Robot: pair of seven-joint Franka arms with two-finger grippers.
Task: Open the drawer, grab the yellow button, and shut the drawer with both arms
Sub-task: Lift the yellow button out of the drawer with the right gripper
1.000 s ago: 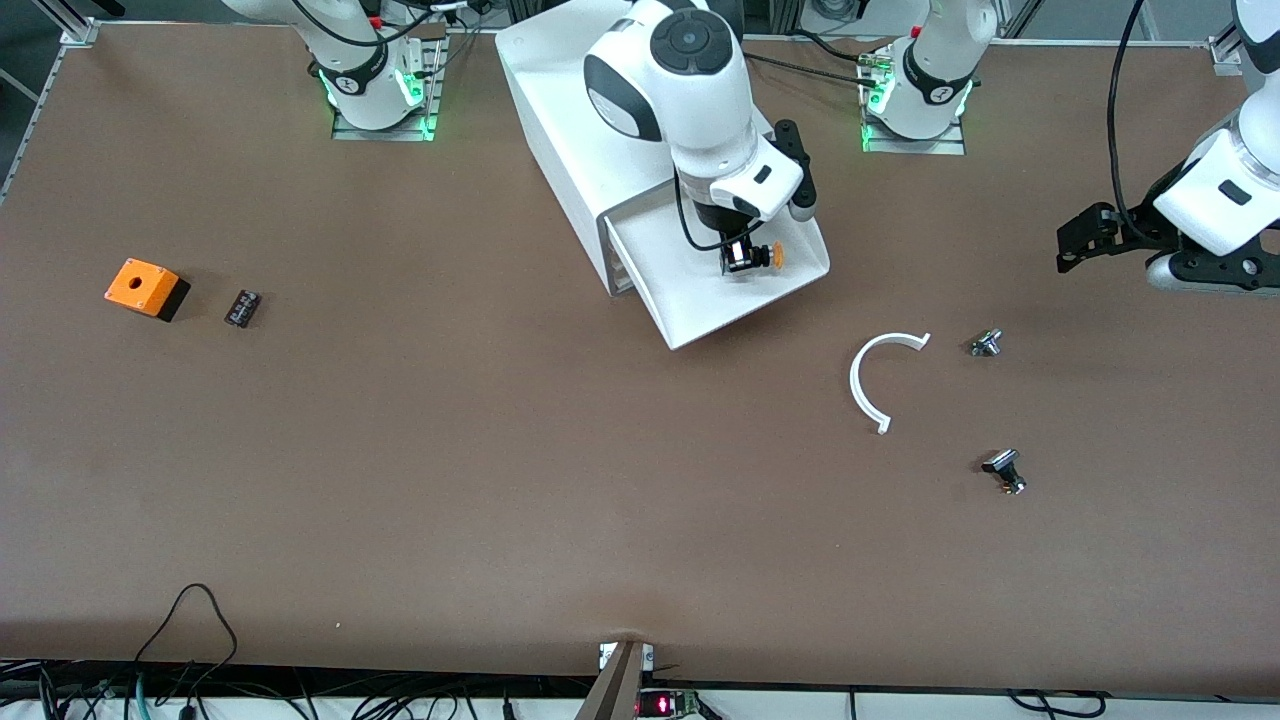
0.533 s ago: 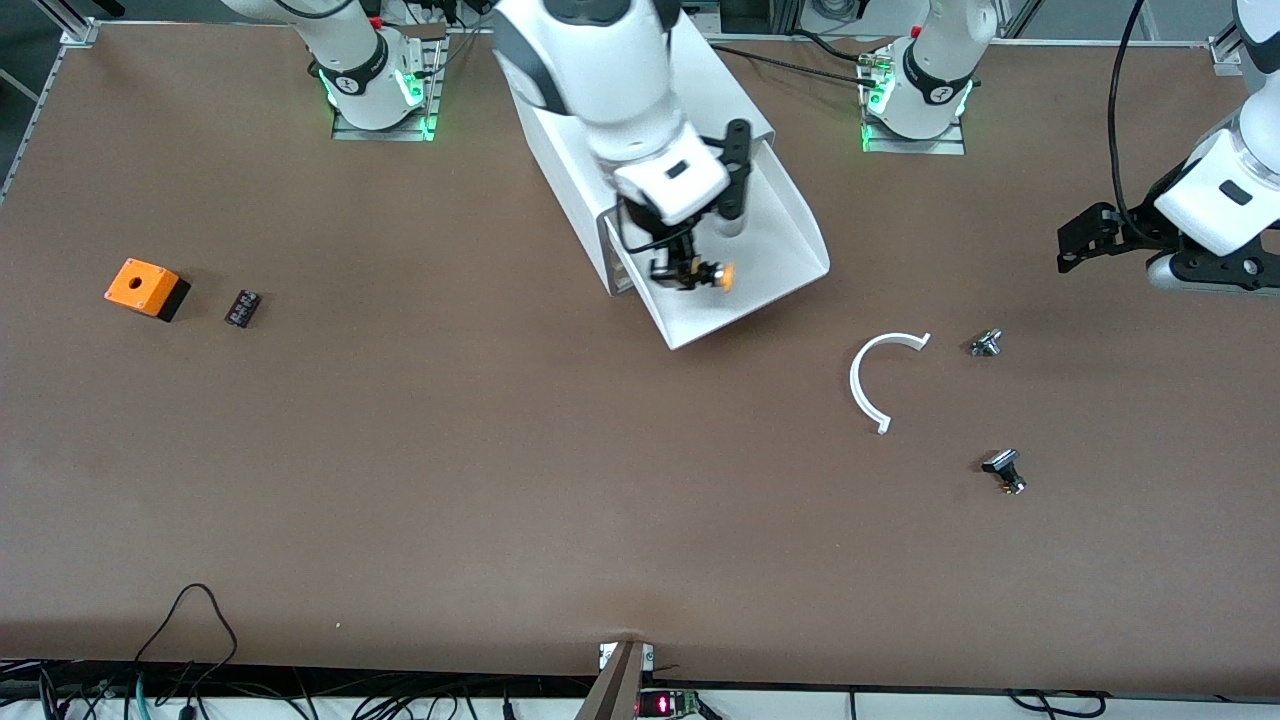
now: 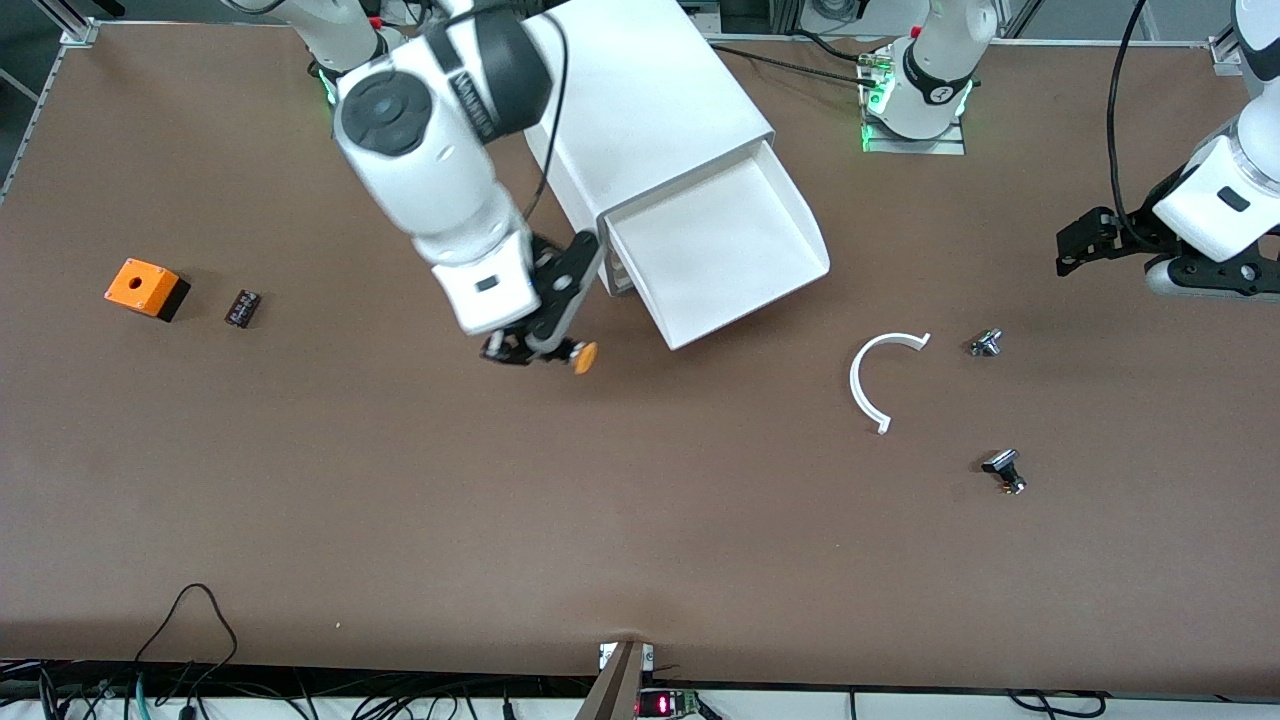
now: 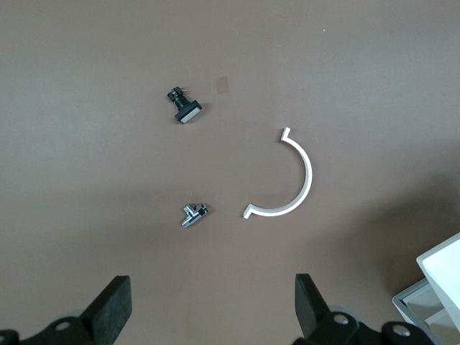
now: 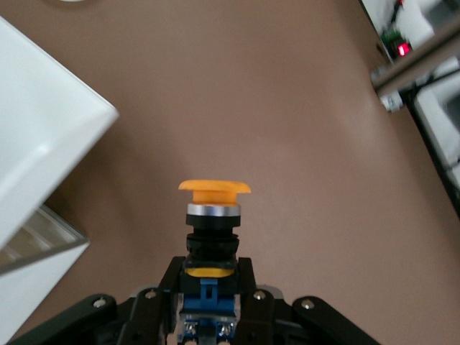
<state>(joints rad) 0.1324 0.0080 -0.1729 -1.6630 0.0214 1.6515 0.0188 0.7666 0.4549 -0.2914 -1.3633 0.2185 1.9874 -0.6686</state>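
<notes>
Right pincer (image 3: 530,352) was clamped on the button (image 3: 578,355), holding it up over bare desk (image 3: 400,500) just off the open drawer's corner toward the right arm's end. In the right wrist view the button (image 5: 213,230) stuck straight out from between the fingers (image 5: 246,284), its orange cap foremost, a silver ring and black collar under it, the blue body caught in the grip.

The drawer (image 3: 725,250) stood pulled out of the top of the white cabinet (image 3: 650,100), its tray showing only white floor.

Left pincer (image 3: 1085,240) hung with its fingers (image 4: 115,305) spread wide and holding nothing, waiting over the desk at the left arm's end. Its wrist view looked down on a white half-ring (image 4: 287,180), a small silver knob (image 4: 192,214) and a black knob (image 4: 184,108). From the front camera the half-ring (image 3: 880,375) lay nearer than the drawer, the silver knob (image 3: 986,343) beside it, and the black knob (image 3: 1003,470) nearer still.

At the right arm's end sat an orange cube (image 3: 143,287) with a hole, and beside it a small black block (image 3: 242,307).
</notes>
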